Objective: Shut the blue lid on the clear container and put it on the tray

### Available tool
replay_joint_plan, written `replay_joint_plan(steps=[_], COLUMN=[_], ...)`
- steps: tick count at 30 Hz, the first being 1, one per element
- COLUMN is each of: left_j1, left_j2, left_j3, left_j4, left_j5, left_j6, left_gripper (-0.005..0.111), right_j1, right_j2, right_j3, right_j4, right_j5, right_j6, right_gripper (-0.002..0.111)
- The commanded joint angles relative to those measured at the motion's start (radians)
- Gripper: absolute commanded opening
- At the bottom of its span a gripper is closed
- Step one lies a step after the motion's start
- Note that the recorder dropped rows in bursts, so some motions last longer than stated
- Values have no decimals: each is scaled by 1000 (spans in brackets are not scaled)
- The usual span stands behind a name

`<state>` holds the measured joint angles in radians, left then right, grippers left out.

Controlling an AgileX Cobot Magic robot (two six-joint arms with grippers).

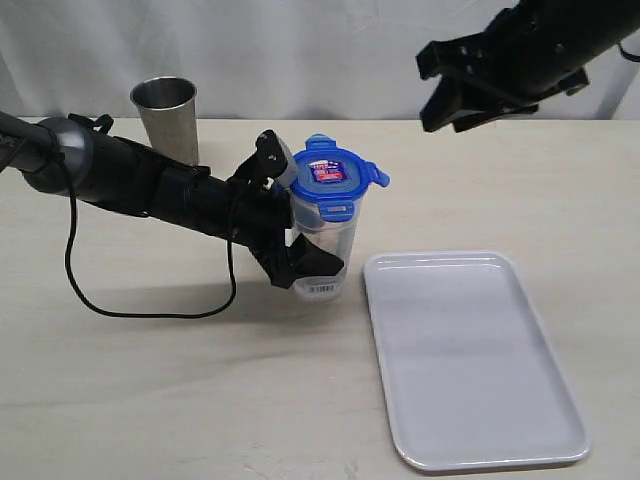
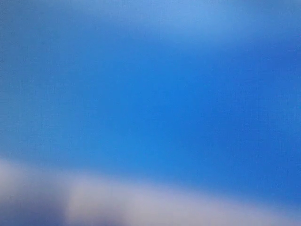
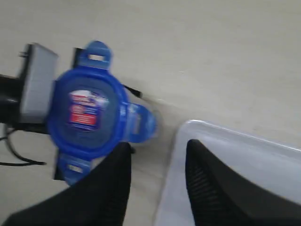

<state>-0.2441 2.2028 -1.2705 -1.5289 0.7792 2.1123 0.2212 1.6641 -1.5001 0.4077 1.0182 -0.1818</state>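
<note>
The clear container [image 1: 330,245] stands upright on the table just left of the tray [image 1: 470,400]. The blue lid [image 1: 335,178] sits on its mouth with its flaps sticking out sideways. My left gripper [image 1: 300,213] reaches in from the left and is shut on the container's body, one finger on each side. High at the back right, my right gripper [image 1: 432,92] hangs open and empty, apart from the lid. In the right wrist view the lid [image 3: 87,113] and the tray's corner [image 3: 244,160] lie below the open gripper [image 3: 158,146]. The left wrist view shows only a blue blur.
A steel cup [image 1: 165,115] stands at the back left, behind the left arm. A black cable [image 1: 150,305] loops on the table under that arm. The white tray lies at the front right, close to the table's front edge.
</note>
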Motion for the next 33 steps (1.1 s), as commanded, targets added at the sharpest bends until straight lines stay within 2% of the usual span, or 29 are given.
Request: replay_joint_plan(steps=[1, 3, 8, 11, 19, 22, 24, 26, 30, 33], left_j1=[-1, -1, -1, -1, -1, -1, -1, -1, -1, -1], left_j2=[4, 4, 4, 4, 4, 4, 4, 4, 4, 4], left_j3=[0, 0, 0, 0, 0, 0, 0, 0, 0, 0], left_j4=[28, 28, 25, 25, 25, 25, 25, 25, 25, 28], left_j5=[-55, -57, -55, -53, -56, -48, -36, -18, -4, 21], left_j6=[31, 31, 31, 31, 31, 31, 31, 31, 31, 31], left_gripper=[0, 0, 0, 0, 0, 0, 0, 0, 0, 0], right_j1=[122, 142, 142, 142, 142, 142, 142, 142, 142, 142], right_j2=[46, 79, 135, 137, 197, 231, 272, 311, 391, 440], right_j3=[-25, -25, -23, -23, -23, -23, -23, -23, -23, -23], right_j4=[46, 48, -27, -33, -14, 128, 158, 335, 414, 580], right_j5=[-20, -76, -53, -104, -69, -39, -17, 10, 46, 101], right_j6=[-42, -1, 77, 82, 90, -21, -47, -180, -229, -354], right_gripper=[38, 38, 38, 38, 38, 38, 38, 38, 38, 38])
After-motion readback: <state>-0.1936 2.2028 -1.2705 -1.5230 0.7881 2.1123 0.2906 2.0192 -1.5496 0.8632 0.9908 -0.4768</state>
